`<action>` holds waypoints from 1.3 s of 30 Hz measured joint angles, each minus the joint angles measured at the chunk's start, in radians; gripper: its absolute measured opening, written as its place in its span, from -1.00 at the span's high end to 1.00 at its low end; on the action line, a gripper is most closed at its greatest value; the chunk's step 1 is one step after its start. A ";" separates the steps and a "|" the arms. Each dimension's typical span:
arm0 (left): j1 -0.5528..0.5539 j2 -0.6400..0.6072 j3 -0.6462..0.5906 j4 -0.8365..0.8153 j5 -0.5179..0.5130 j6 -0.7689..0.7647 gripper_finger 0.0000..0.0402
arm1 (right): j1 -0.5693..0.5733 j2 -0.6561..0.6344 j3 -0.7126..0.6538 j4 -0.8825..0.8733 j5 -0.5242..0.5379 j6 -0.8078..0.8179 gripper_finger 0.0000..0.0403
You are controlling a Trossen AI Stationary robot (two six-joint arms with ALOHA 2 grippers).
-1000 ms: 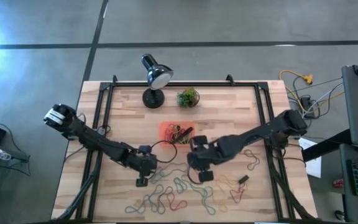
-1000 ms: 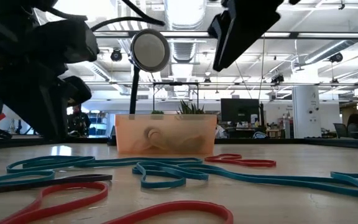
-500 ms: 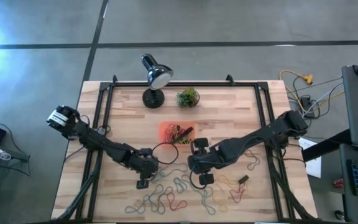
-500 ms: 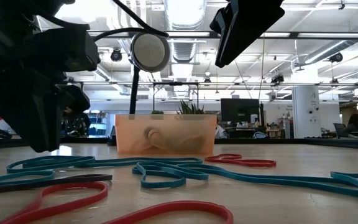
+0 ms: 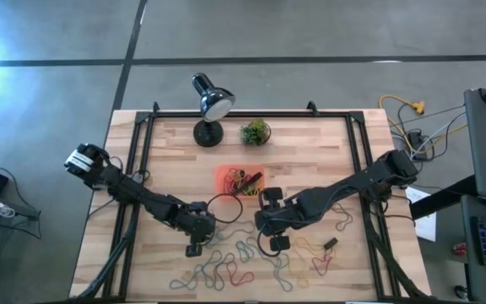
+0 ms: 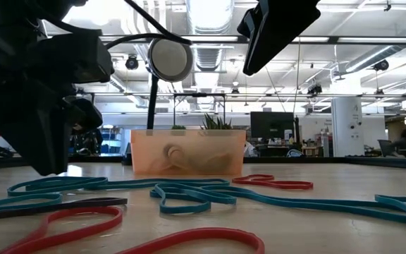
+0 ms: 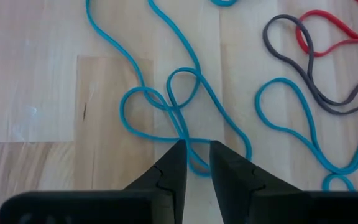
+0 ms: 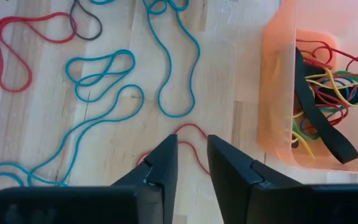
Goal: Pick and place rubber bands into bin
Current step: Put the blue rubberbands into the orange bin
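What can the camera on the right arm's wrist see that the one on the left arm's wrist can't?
Only the right wrist view shows the orange bin, with a tangle of red, yellow, green and black bands already in it, and the right claw over a red band. Only the left wrist view shows the left claw with its tips either side of a looped blue band. Both show the wooden table strewn with blue, red and grey bands.

Wooden table (image 5: 175, 160), rubber bands (image 5: 226, 270), bin (image 5: 226, 179), lamp (image 5: 207, 133), plant (image 5: 255, 133)
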 joint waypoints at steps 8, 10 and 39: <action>0.002 0.043 0.000 0.021 0.027 0.001 0.73 | 0.002 0.000 0.000 0.001 0.000 0.000 0.60; 0.007 0.047 0.001 0.024 0.037 0.001 0.73 | 0.003 0.000 0.000 0.001 0.000 0.000 0.62; 0.006 -0.074 0.009 -0.123 -0.109 0.045 1.00 | 0.002 0.000 -0.001 0.000 -0.001 0.000 0.66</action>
